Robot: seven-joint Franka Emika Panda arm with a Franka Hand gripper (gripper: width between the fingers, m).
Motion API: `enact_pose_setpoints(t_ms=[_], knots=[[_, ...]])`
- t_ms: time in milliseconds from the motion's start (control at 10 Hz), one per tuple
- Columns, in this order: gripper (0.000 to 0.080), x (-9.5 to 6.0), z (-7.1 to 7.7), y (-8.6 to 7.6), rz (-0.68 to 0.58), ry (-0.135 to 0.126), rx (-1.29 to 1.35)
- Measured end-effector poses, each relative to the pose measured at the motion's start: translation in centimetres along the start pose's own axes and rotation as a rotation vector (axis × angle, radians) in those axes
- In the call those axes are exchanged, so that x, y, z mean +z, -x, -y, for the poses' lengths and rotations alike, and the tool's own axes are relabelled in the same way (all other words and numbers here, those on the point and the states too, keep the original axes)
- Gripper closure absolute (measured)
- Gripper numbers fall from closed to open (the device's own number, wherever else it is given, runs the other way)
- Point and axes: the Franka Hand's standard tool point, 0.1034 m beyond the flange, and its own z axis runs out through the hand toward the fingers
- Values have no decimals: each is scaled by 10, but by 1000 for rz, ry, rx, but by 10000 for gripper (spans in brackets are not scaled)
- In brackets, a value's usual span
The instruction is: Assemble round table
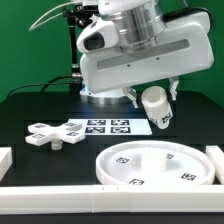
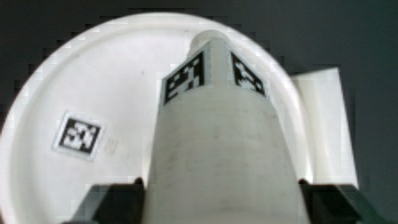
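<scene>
Black counter (image 1: 30, 108), green backdrop. Leg (image 1: 155, 108): short thick white cylinder, tilted, clamped across its barrel in the claw (image 1: 152, 94) at centre right of the exterior view. It hangs above the round disc (image 1: 150, 165) in the exterior view's lower right, apparently not touching. Judged light, rigid, smooth plastic that could slip; a mid-barrel grip suits. Cross base (image 1: 55, 133) lies at the exterior view's left, marker board (image 1: 105, 126) just beside it.

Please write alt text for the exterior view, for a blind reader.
The gripper holds the white cylinder leg, tilted, above a black table. Nearer the camera lies the rimmed round disc; the cross-shaped base lies at the exterior view's left, beside the marker board.
</scene>
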Motion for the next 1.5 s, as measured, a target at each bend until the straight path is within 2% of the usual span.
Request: enact_pose_setpoints(t_ms=[100,300,500,600,800,1000,1100,1200,1300,1400,1500], knots=[[390,2,-1,1,-38,7,-3],[390,0,-3,-7,-194,30,-16],[390,-14,0,-17,-189,75,-132],[390,-19,4,-22,-201,88,-164],[390,-14,1,-19,-198,86,-154],[390,-15,1,-24,-242,89,-156],[390,-18,3,-31,-352,109,-195],[390,-18,6,-30,-440,122,-229],[390,-14,4,-27,-459,130,-251],[390,-20,7,-32,-588,137,-265],[390,-16,3,-30,-655,147,-278]])
